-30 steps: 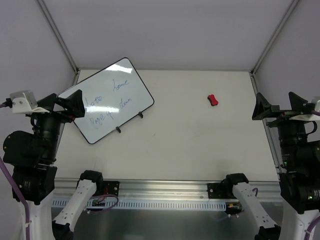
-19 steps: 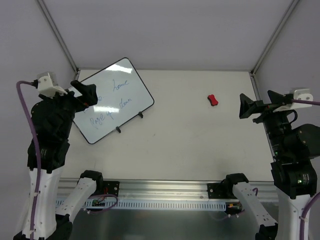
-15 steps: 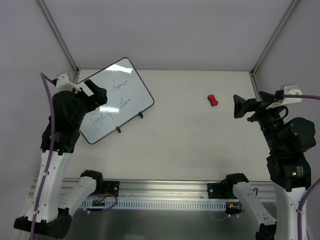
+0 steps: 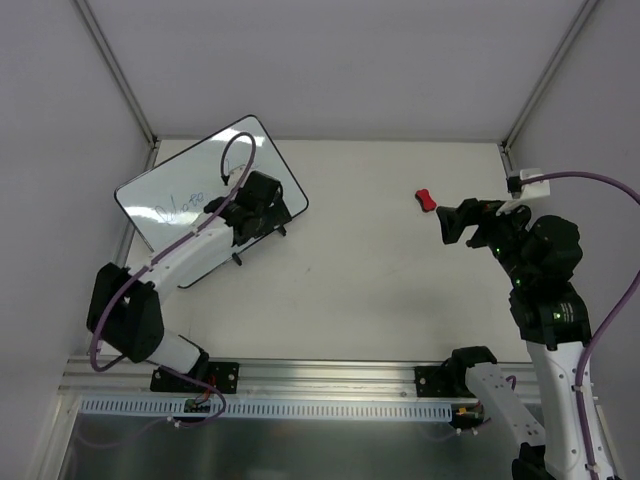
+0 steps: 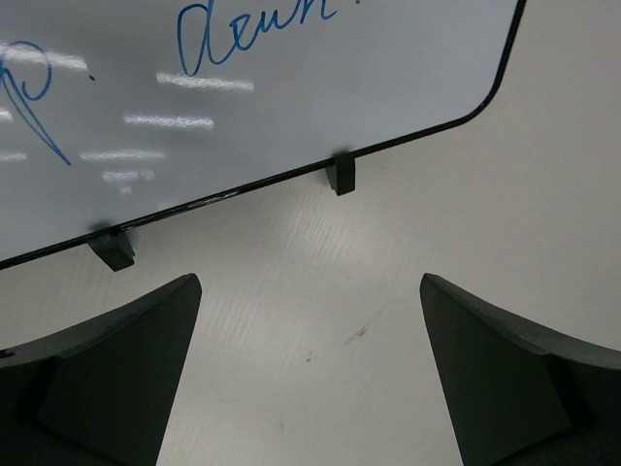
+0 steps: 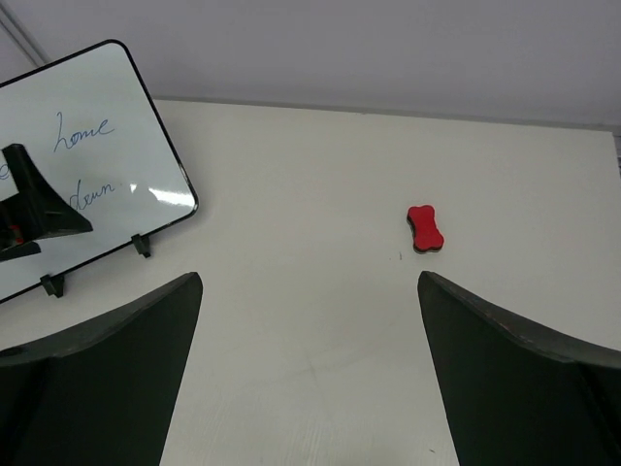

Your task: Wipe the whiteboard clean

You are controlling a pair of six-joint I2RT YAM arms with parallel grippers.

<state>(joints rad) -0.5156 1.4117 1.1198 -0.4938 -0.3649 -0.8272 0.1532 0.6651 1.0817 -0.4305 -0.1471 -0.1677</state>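
Left claw [image 5: 306, 291] and right claw [image 6: 310, 282] are spread, empty; the glossy black-framed whiteboard [image 4: 165, 200] at ten o'clock could get toppled if bumped.

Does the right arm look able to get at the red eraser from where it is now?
Probably yes: the right claw is open, pointed toward the red eraser, with only bare table between them.
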